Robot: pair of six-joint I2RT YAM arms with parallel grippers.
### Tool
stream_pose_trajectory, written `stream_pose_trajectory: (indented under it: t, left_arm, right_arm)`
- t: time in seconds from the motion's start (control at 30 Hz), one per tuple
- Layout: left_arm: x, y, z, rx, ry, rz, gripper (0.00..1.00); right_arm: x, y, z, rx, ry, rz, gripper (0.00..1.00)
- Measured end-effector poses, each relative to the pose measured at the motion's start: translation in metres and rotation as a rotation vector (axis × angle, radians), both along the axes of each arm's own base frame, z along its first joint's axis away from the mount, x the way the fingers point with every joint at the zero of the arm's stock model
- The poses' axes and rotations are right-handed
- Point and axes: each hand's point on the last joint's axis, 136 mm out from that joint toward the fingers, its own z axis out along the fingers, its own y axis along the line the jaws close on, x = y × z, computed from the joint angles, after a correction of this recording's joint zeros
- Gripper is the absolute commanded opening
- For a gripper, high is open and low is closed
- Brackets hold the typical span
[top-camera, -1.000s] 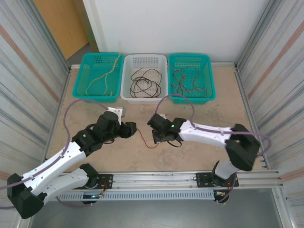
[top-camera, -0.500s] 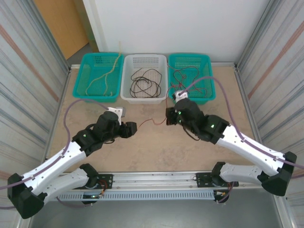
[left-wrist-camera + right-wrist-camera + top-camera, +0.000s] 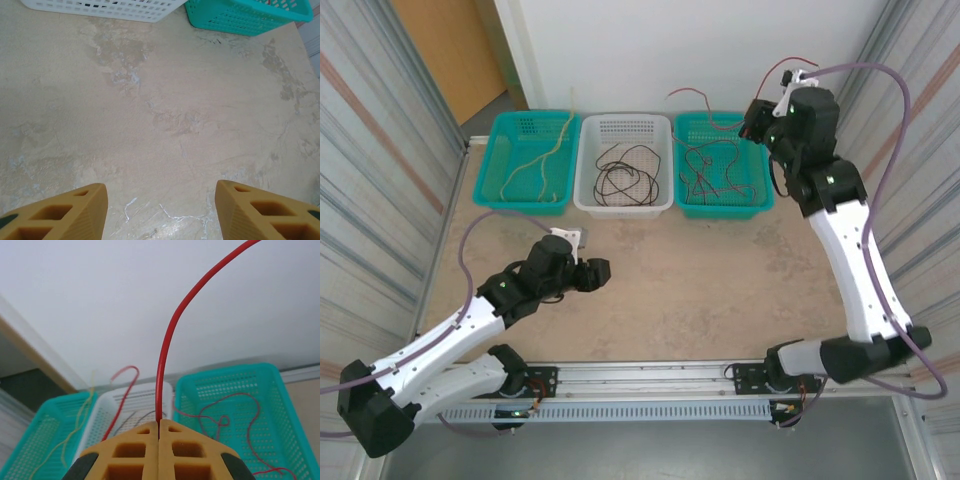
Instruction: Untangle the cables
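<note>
My right gripper point(image 3: 753, 118) is raised high above the right teal basket point(image 3: 767, 172) and is shut on a red cable point(image 3: 700, 97). In the right wrist view the shut gripper point(image 3: 159, 422) pinches that red cable point(image 3: 167, 340), which arcs upward while its other end point(image 3: 122, 390) dangles over the white basket point(image 3: 102, 410). More red cables point(image 3: 715, 165) lie in the right basket. Black cables point(image 3: 625, 172) lie in the white basket point(image 3: 582, 170), and yellowish cables point(image 3: 535, 165) in the left teal basket point(image 3: 485, 172). My left gripper point(image 3: 602, 272) stands open low over bare table, its fingers point(image 3: 60, 212) apart with nothing between them.
The three baskets stand in a row at the table's back edge, and their near walls show in the left wrist view: the white one point(image 3: 100, 7) and the teal one point(image 3: 245, 17). Corrugated metal walls close in both sides. The beige tabletop point(image 3: 700, 290) spreads in front of the baskets.
My right arm has swung from the table's middle up and back to above the right basket, carrying the red cable off the table. The left arm has barely moved.
</note>
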Motion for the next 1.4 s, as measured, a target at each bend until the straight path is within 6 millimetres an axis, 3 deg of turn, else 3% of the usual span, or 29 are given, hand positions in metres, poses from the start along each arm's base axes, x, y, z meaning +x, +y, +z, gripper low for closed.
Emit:
stream_pose_trajectory:
  t: [0.07, 0.1, 0.17, 0.27, 0.33, 0.43, 0.57, 0.67, 0.7, 0.77, 0.83, 0.9, 0.97, 1.07, 1.13, 1.27, 1.4]
  left_arm:
    - [0.0, 0.0, 0.0, 0.001, 0.0, 0.0, 0.64]
    - [0.0, 0.0, 0.0, 0.003, -0.001, 0.0, 0.66]
    - [0.0, 0.002, -0.001, 0.013, -0.004, 0.001, 0.71]
    - [0.001, 0.005, -0.002, 0.036, -0.013, 0.005, 0.79]
    - [0.002, 0.011, 0.001, 0.062, -0.033, 0.011, 0.84]
    - [0.011, 0.027, 0.026, 0.121, -0.13, 0.057, 0.91]
    - [0.036, 0.072, 0.082, 0.217, -0.381, 0.26, 0.99]
    - [0.056, 0.116, 0.101, 0.298, -0.499, 0.48, 0.99]
    - [0.063, 0.133, 0.099, 0.33, -0.515, 0.554, 0.99]
    - [0.076, 0.16, 0.083, 0.408, -0.498, 0.65, 0.99]
    - [0.087, 0.183, 0.061, 0.5, -0.453, 0.706, 0.99]
    - [0.099, 0.197, 0.035, 0.596, -0.404, 0.728, 0.99]
    - [0.107, 0.206, 0.007, 0.67, -0.365, 0.725, 0.99]
    - [0.109, 0.218, -0.026, 0.736, -0.34, 0.718, 0.99]
    - [0.109, 0.224, -0.043, 0.762, -0.336, 0.714, 0.99]
    - [0.115, 0.22, -0.07, 0.76, -0.343, 0.666, 0.99]
    - [0.127, 0.217, -0.071, 0.703, -0.389, 0.626, 0.99]
  right_arm:
    - [0.021, -0.003, -0.033, 0.0, 0.083, -0.001, 0.35]
    - [0.029, -0.002, -0.049, 0.004, 0.111, 0.01, 0.43]
    - [0.039, -0.004, -0.09, 0.007, 0.187, 0.014, 0.5]
    - [0.035, -0.012, -0.153, 0.012, 0.323, -0.003, 0.64]
    - [0.031, -0.017, -0.173, 0.009, 0.364, -0.011, 0.67]
    - [0.018, -0.02, -0.175, 0.002, 0.359, -0.013, 0.72]
    - [-0.018, -0.028, -0.148, -0.001, 0.26, -0.019, 0.76]
    - [-0.053, -0.036, -0.121, -0.01, 0.13, -0.018, 0.99]
    - [-0.066, -0.039, -0.114, -0.013, 0.079, -0.019, 0.99]
    - [-0.086, -0.047, -0.113, -0.005, 0.003, -0.043, 0.99]
    - [-0.1, -0.06, -0.126, 0.01, -0.024, -0.116, 0.99]
    - [-0.105, -0.078, -0.155, 0.003, 0.012, -0.216, 0.99]
    - [-0.109, -0.097, -0.2, -0.05, 0.095, -0.322, 0.99]
    - [-0.118, -0.125, -0.266, -0.169, 0.235, -0.465, 0.99]
    - [-0.125, -0.142, -0.296, -0.245, 0.299, -0.549, 0.99]
    - [-0.134, -0.168, -0.33, -0.349, 0.313, -0.663, 0.99]
    - [-0.139, -0.185, -0.358, -0.372, 0.306, -0.701, 0.99]
